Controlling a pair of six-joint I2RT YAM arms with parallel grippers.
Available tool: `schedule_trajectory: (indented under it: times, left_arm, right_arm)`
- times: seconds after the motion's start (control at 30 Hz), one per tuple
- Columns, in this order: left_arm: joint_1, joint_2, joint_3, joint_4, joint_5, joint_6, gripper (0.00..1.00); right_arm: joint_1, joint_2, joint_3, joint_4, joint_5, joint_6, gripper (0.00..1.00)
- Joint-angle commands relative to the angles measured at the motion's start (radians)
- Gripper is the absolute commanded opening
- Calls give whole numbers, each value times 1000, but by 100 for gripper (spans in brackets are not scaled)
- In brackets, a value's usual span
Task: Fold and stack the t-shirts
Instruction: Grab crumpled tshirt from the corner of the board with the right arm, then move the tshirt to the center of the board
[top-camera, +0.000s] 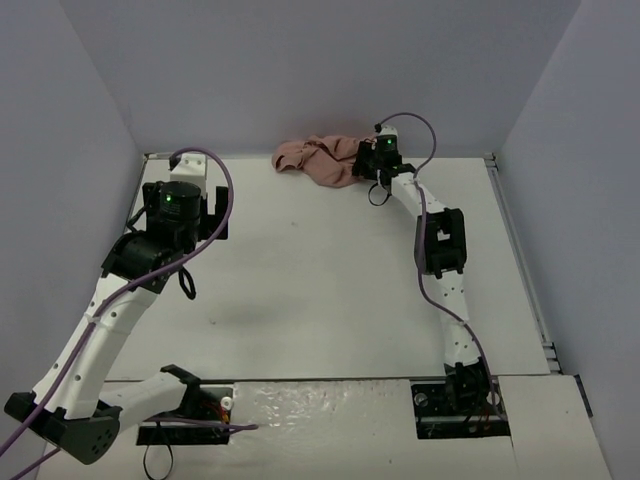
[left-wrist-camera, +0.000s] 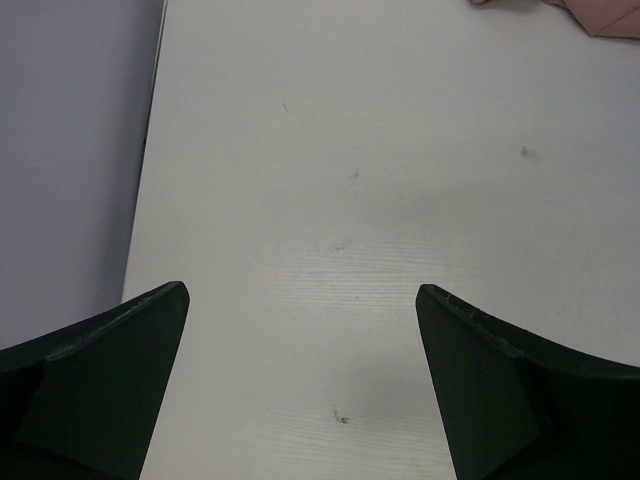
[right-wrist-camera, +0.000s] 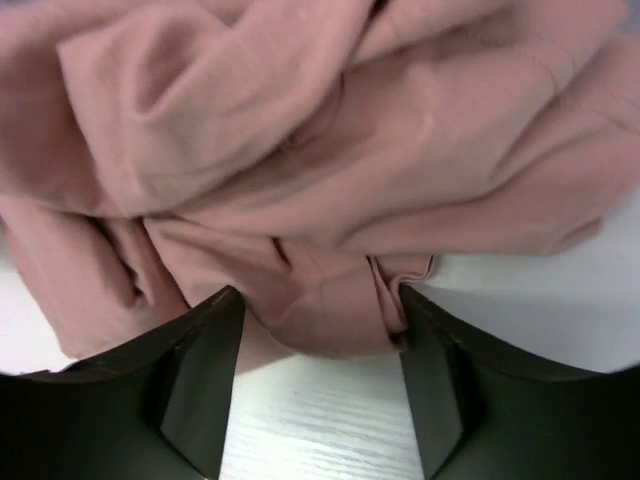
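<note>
Pink shirt (top-camera: 316, 160) lying crumpled at the table's (top-camera: 300, 290) far edge | right gripper (right-wrist-camera: 320, 310) straddling a fold, grip unclear | left gripper (left-wrist-camera: 300, 295) hovering, jaws wide apart, near left edge.

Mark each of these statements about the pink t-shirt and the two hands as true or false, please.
1. The t-shirt lies crumpled at the far edge of the table. True.
2. The left hand holds a sleeve of the t-shirt. False: it is open above bare table and holds nothing.
3. The right hand straddles a fold of the t-shirt. True.
4. A second, blue t-shirt lies in the middle of the table. False: only the one pink t-shirt is visible.
</note>
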Motion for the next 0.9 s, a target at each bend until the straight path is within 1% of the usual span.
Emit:
schedule_trajectory:
  times: [0.0, 0.07, 0.13, 0.17, 0.2, 0.4, 0.47, 0.53, 0.6, 0.67, 0.73, 0.8, 0.87]
  left_arm:
    - [-2, -19, 20, -4, 16, -38, 97]
    - [-2, -24, 22, -9, 21, -42, 97]
    - [-2, -38, 29, -15, 27, -44, 97]
    - [-2, -42, 33, -14, 25, -44, 97]
    - [-2, -45, 42, -13, 21, -44, 97]
    - [-2, -46, 106, -11, 21, -33, 97]
    - [-2, -44, 125, -11, 32, -31, 97]
    - [-2, -46, 140, -12, 43, -31, 97]
    - [-3, -52, 145, -12, 56, -34, 97]
    - [-5, -56, 143, -10, 64, -38, 97]
    - [-3, -58, 135, -10, 82, -47, 97]
    - [-3, -56, 121, -13, 105, -61, 97]
    - [-5, -49, 104, -9, 137, -88, 97]
  right_arm:
    - [11, 6, 95, 78, -23, -19, 40]
    - [10, -5, 92, 78, -23, -19, 31]
    - [14, -83, 52, 78, -29, -18, 8]
    - [17, -123, 40, 76, -26, -22, 4]
    - [28, -197, 27, 76, -20, -35, 0]
    - [66, -554, -107, 61, -20, -19, 0]
    - [91, -740, -251, 53, 17, -10, 0]
    - [128, -889, -392, 41, 50, 12, 0]
    - [180, -991, -489, 3, 102, 58, 0]
    - [234, -1134, -643, -31, 178, 95, 0]
    - [320, -1265, -782, -84, 235, 151, 0]
    - [415, -1353, -953, -134, 287, 215, 0]
    - [539, -1415, -1077, -189, 319, 314, 13]
